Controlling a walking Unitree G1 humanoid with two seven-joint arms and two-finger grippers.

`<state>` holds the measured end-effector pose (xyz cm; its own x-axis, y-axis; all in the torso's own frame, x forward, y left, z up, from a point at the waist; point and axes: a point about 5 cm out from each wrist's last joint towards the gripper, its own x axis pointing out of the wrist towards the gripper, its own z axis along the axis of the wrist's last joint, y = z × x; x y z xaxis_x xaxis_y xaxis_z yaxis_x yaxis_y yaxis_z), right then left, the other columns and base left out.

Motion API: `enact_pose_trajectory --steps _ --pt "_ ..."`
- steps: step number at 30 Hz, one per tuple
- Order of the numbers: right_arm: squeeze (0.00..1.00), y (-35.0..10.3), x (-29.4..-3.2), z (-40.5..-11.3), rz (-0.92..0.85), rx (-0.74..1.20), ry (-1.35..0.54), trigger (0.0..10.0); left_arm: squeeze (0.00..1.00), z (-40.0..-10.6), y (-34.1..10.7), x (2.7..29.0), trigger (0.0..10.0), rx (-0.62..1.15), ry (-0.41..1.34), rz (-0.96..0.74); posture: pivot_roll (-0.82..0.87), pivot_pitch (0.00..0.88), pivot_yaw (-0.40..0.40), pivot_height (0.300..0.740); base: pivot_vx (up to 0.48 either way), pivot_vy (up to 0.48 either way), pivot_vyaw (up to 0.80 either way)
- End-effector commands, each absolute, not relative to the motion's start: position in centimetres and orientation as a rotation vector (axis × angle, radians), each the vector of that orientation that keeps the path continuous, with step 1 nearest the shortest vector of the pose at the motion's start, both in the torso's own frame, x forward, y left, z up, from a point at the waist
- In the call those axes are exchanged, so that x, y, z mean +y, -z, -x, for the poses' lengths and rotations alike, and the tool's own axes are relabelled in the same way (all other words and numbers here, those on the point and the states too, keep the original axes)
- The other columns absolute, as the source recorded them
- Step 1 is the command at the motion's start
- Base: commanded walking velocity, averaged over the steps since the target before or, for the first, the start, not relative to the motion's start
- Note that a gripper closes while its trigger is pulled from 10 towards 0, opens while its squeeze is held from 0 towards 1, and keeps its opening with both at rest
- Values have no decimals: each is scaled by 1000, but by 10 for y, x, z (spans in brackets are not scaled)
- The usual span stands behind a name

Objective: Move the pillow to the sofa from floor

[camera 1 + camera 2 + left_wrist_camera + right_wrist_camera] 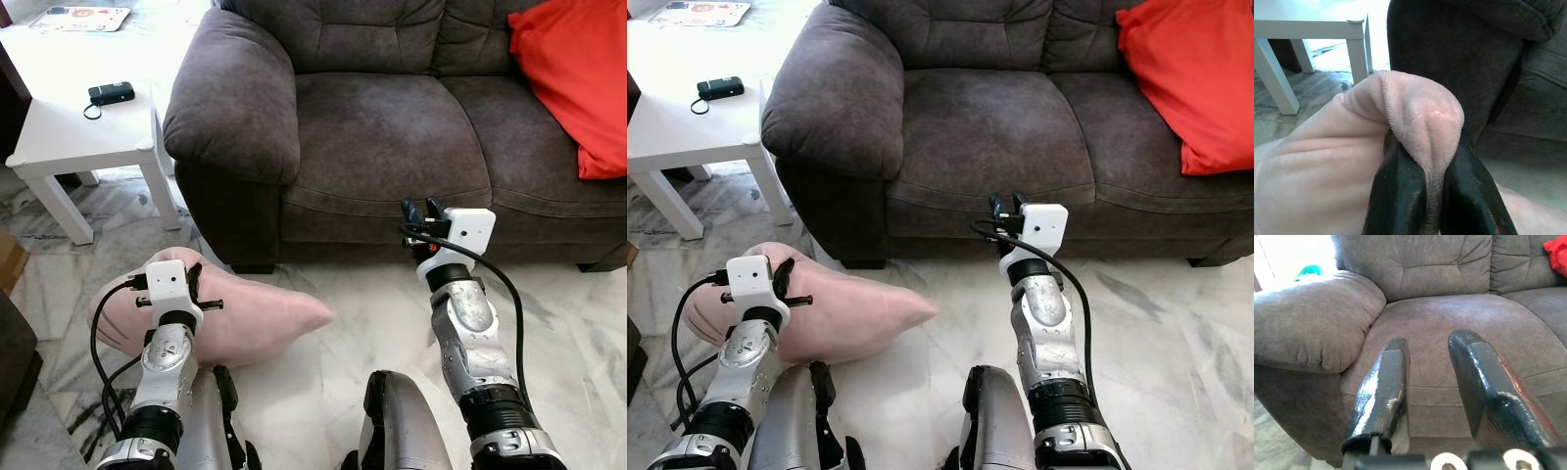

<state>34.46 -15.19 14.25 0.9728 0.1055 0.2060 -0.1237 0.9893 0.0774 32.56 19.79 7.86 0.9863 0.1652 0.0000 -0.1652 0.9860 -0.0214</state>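
Your left gripper (1432, 196) pinches a fold of the pink pillow (250, 318), which lies on the floor just before the sofa (392, 137). Your right gripper (1432, 387) hovers at the sofa's seat front, fingers parted, holding nothing. The left arm hides part of the pillow.

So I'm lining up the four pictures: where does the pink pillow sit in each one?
Left eye view: pink pillow on the floor at lower left, beside the sofa arm.
Right eye view: lower left, again below that arm.
Left wrist view: a fold pinched in the left end effector.
Right wrist view: not in it.
Shared landmark: the sofa arm.
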Motion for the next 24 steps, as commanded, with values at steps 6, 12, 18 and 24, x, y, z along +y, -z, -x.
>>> enact_pose_trajectory --steps 6,12,18,24 --pt "0 -143 -153 -345 -105 -211 -106 10000 0 -333 -102 198 10000 -110 -158 8 17 114 -54 576 0 0 0" --pt "0 -144 -151 -346 -108 -213 -112 10000 0 -333 -102 199 10000 -111 -157 6 17 115 -54 608 0 0 0" --pt "0 -143 -151 -346 -108 -210 -112 10000 0 -333 -102 199 10000 -111 -156 6 19 111 -53 641 0 0 0" --pt "0 -142 -151 -345 -108 -209 -113 10000 0 -333 -102 198 10000 -110 -151 6 19 109 -52 673 0 0 0"
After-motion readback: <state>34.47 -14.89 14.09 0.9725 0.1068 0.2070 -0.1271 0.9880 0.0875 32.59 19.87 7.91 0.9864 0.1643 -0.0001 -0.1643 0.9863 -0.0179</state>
